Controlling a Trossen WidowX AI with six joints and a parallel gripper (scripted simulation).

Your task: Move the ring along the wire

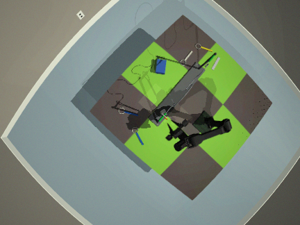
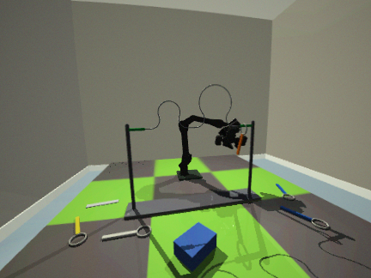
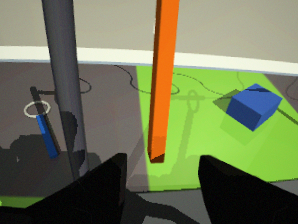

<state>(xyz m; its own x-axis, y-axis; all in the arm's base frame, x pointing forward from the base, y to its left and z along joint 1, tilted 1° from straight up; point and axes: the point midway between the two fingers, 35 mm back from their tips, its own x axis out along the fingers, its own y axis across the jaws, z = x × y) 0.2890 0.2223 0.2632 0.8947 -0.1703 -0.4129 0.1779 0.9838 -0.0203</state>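
Wrist view shows the gripper parted, holding nothing, with the orange handle hanging free: light, stiff, best pinched near mid-length.

A checkered surface of green and dark squares sits inside a pale blue border; a long grey base plate crosses it diagonally; the black arm lies across the lower squares, reaching toward the plate's lower end; a blue box rests near the upper end; 2 blue-handled rings lie at the left; a yellow-handled ring lies at the top.
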